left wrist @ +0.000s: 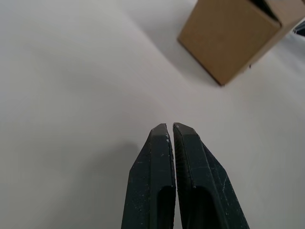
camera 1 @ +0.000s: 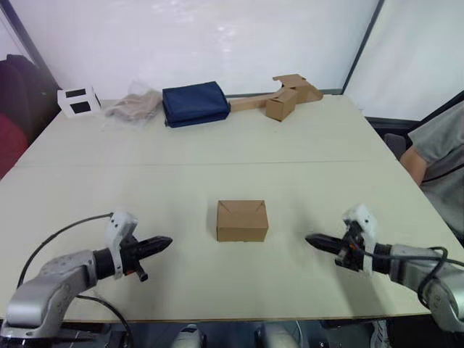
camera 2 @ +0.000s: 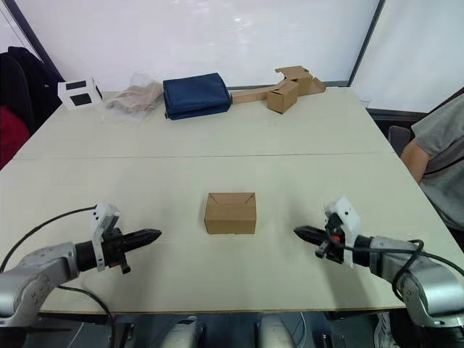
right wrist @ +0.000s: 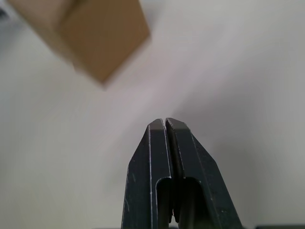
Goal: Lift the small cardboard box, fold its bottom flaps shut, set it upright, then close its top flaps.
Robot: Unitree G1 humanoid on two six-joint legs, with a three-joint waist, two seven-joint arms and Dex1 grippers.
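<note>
**A:** White tent walls behind, pale bench [camera 1: 87, 181] out front, and the small cardboard box [camera 1: 242, 221] sits in the near middle of it, resting flat, right between the two arms.

**B:** And both arms are off it. Left end effector [camera 1: 165, 243] is well to the box's left, fingers pressed together, nothing in them. Right end effector [camera 1: 312, 239] mirrors it on the other side, also pinched closed and empty. Both point inward at the box.

**A:** Look at the top flaps [camera 1: 243, 208]. They appear folded over; you can see the angled seam lines across the upper face. The walls look square.

**B:** So which step is this? I can't see the underside, so the bottom flaps are anybody's guess from here. With the top looking closed and the box upright, my read is either the very start or the very end of the job.

**A:** If it's the start, the next move calls for both sets of fingers to spread, then come in on opposite side walls to lift it clear.

**B:** Agreed. Light cardboard will slide if one side arrives first, so it needs an even squeeze.

**A:** Far edge has clutter: a navy pouch [camera 1: 195, 104], a crumpled plastic bag [camera 1: 134, 107], a white block [camera 1: 78, 101], and another box on a long cardboard strip [camera 1: 288, 96]. A person's arm [camera 1: 433, 156] is at the right edge.
</note>
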